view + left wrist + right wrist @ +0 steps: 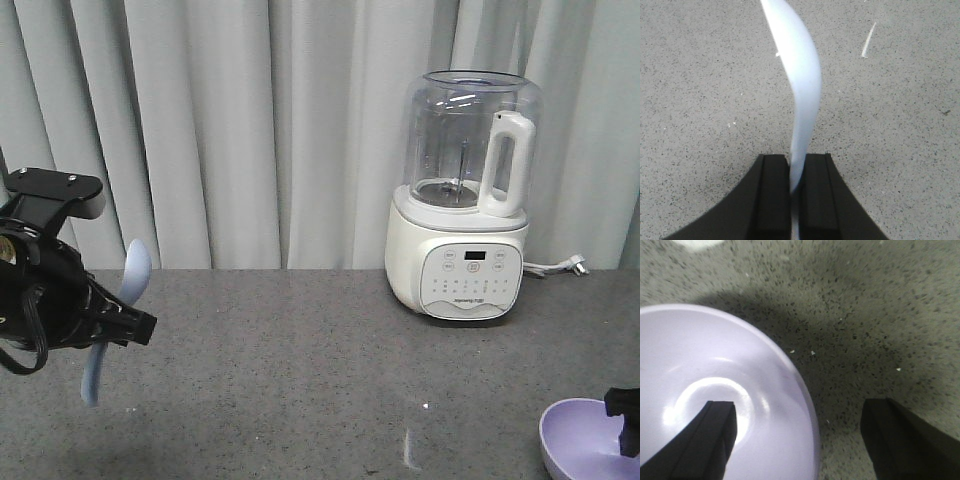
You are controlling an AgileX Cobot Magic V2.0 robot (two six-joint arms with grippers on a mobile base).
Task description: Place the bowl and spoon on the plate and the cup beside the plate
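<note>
Two grippers show in the front view, one at each edge of the grey speckled table (300, 390). At nine o'clock the left gripper (128, 326) is clamped on the spoon (131, 275), which stands nearly upright, leaning from about one o'clock at its wider end down to seven o'clock at its narrow end. In the left wrist view the black fingers (772, 192) sit pressed tight against both sides of the pale spoon, which curves away from them over the tabletop. Towards two o'clock a white blender (465, 210) with a clear jug stands at the back of the table before a pale curtain (250, 120). At five o'clock, in the corner, lies the lavender bowl (580, 440), with the right gripper (624, 418) at its far-right rim. In the right wrist view its fingers (715, 437) are spread wide, one over the bowl's inside, the other outside over the table, with the rim between them; whether either touches the bowl cannot be told.
</note>
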